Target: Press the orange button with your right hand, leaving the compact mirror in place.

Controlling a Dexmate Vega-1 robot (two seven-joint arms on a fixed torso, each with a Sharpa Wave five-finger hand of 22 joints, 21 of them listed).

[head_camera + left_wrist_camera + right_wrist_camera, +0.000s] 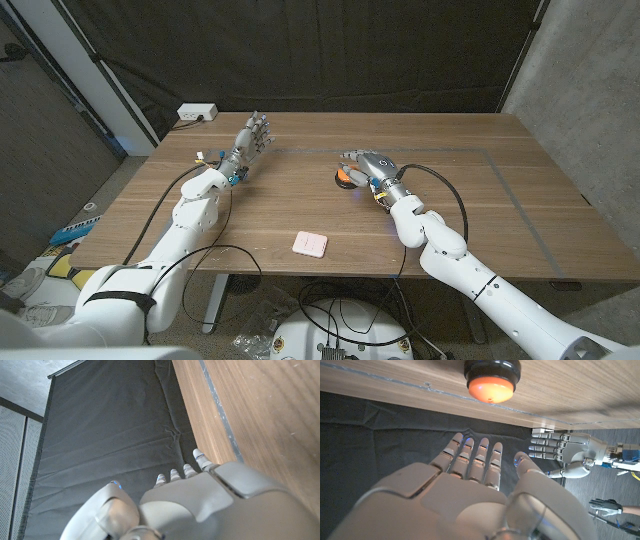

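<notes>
hovering over the one orange button (pixel 345 176), the right hand (pixel 367 165) has its fingers extended and slightly apart, and it holds nothing. in the head view the hand covers most of the button, so only an orange sliver with its black base shows at the hand's left side. the right wrist view shows the orange button (pixel 489 380) on its black base with a clear gap between it and the fingertips (pixel 473 455) of the right hand (pixel 470 490), so no contact is visible there.

one compact mirror (pixel 310 243), a pink square, lies flat on the wooden table (pixel 500 200) near the front edge, well apart from the button and from both hands.

the left hand (pixel 248 139) stands upright on the table's left side, fingers straight and spread a little, gripping nothing. the left wrist view shows the palm side of the left hand (pixel 210 502) with its fingertips (pixel 199 456) pointing toward the dark curtain (pixel 110 425).

count: one button, one mirror, two hands. one white power strip (pixel 196 113) sits at the far left corner of the table.
</notes>
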